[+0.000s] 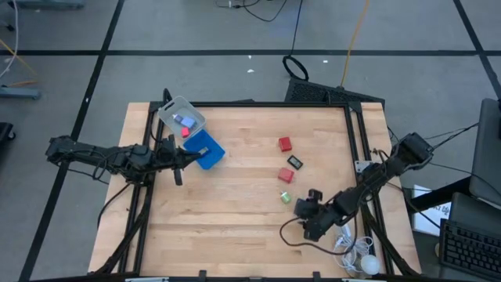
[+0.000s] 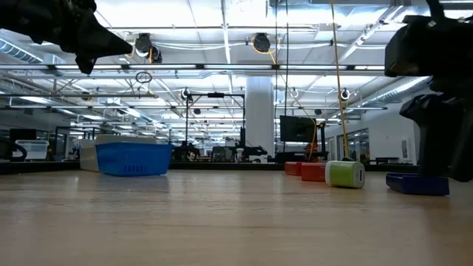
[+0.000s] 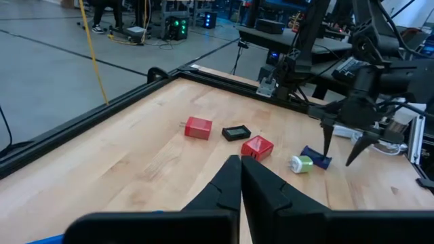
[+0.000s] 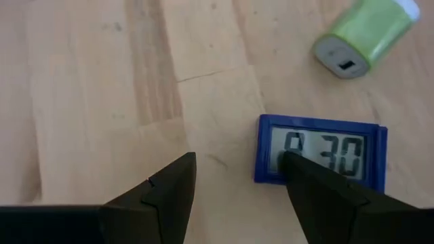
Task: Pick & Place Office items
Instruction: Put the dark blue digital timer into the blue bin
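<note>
One blue clock (image 4: 320,151) lies at the desk's 4 o'clock; the right tool (image 4: 237,196) hovers half-open and empty, off-centre, so it might nudge it. Left tool (image 3: 241,186): closed, empty, around 9 o'clock.

Right of centre in the high view, a red block (image 1: 285,144) lies above a dark piece (image 1: 295,162) with a pale centre. Below sit a second red block (image 1: 286,175) and a green cylinder (image 1: 286,197) on its side. A blue clock (image 4: 319,158) lies flat, display up.
</note>
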`<state>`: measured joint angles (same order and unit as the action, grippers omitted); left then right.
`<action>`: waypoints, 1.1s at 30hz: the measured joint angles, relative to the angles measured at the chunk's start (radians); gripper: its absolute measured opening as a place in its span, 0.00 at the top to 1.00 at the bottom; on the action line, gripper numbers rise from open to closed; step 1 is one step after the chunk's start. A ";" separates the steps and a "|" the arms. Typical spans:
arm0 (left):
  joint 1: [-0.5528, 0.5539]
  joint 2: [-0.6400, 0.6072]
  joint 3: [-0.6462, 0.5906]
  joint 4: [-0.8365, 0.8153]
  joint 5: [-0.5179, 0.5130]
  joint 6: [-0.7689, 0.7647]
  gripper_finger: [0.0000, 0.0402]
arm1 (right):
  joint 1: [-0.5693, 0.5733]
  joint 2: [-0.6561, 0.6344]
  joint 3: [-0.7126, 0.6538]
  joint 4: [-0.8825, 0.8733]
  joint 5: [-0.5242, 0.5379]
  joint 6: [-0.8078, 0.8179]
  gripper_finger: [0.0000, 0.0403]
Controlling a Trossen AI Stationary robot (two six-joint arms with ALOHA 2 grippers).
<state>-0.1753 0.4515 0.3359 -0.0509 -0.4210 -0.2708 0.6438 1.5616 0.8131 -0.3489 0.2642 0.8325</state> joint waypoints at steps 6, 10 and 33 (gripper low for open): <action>0.000 0.000 0.000 0.000 0.000 0.001 0.94 | -0.031 -0.002 0.002 -0.077 0.008 0.015 0.47; 0.000 0.000 0.000 0.000 0.000 -0.001 0.94 | -0.043 -0.006 0.002 -0.118 -0.009 0.017 0.47; 0.000 0.000 0.000 -0.001 0.000 -0.003 0.94 | -0.049 -0.209 -0.004 -0.486 -0.111 0.623 0.47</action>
<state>-0.1753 0.4515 0.3355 -0.0517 -0.4213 -0.2734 0.5945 1.3521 0.8093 -0.8345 0.1535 1.4556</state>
